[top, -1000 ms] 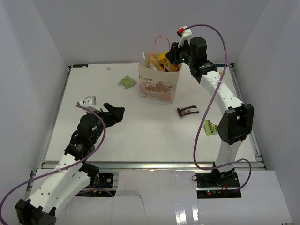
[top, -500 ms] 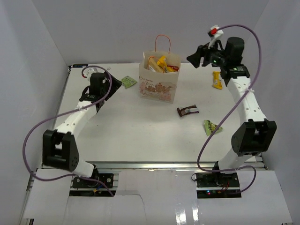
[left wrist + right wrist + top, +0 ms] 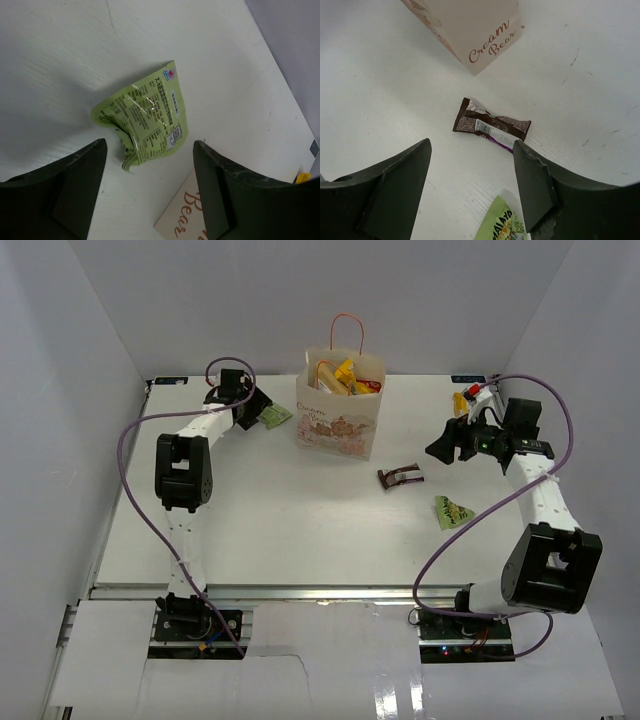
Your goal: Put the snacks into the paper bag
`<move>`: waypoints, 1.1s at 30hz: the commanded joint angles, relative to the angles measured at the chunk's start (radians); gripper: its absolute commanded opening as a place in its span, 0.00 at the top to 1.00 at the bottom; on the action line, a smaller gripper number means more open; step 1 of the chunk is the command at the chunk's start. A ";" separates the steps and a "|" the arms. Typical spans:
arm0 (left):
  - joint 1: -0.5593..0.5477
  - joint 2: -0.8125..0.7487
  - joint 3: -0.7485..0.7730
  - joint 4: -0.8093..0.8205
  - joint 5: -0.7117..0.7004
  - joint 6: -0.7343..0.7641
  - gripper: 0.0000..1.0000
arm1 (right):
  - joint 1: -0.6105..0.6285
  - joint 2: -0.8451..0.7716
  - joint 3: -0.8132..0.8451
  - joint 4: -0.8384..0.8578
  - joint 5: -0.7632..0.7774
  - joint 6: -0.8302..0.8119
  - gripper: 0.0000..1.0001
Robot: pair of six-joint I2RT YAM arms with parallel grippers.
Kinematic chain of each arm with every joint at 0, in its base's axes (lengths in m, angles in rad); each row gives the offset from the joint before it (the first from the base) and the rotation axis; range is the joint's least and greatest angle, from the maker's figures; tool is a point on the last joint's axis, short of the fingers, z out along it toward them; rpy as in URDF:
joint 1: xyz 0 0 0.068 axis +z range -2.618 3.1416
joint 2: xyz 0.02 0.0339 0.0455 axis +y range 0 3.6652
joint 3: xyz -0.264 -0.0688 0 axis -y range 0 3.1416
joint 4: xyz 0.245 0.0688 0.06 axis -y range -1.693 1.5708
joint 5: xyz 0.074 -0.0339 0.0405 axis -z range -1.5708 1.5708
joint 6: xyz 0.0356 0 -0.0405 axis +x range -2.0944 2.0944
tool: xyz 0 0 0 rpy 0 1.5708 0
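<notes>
The cream paper bag stands upright at the back middle, with yellow packets showing in its open top. My left gripper is open just left of a green packet. In the left wrist view the green packet lies on the table between and ahead of the open gripper, with the bag's corner close by. My right gripper is open and empty, right of the dark brown bar wrapper. The right wrist view shows the bar, the bag and a second green packet.
The second green packet lies at the right, nearer the front. A yellow pouch lies at the back right, partly behind the right arm. White walls enclose the table on three sides.
My left arm swung from the front left to the back, beside the green packet. My right arm left the bag's top and came down right, near the brown bar.
</notes>
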 commanded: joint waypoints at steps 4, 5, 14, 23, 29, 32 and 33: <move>-0.003 0.081 0.139 -0.088 0.010 -0.105 0.29 | -0.022 -0.048 -0.021 0.018 -0.037 -0.011 0.27; -0.003 0.084 0.137 -0.091 0.003 -0.114 0.31 | -0.026 -0.046 -0.021 0.018 -0.034 -0.005 0.28; -0.002 0.105 0.136 -0.116 0.002 -0.118 0.67 | -0.027 -0.017 -0.003 0.020 -0.043 0.031 0.28; 0.021 -0.020 0.061 0.030 0.092 -0.012 1.00 | -0.029 -0.030 0.002 0.014 -0.032 0.027 0.29; 0.023 -0.288 -0.057 0.217 0.175 0.192 1.00 | -0.029 -0.051 -0.015 0.009 -0.024 -0.004 0.29; 0.017 -0.438 -0.146 0.347 0.203 0.321 1.00 | -0.029 -0.057 -0.023 0.006 -0.023 -0.008 0.29; 0.012 -0.465 -0.169 0.370 0.206 0.358 1.00 | -0.027 -0.056 -0.024 0.005 -0.023 -0.010 0.29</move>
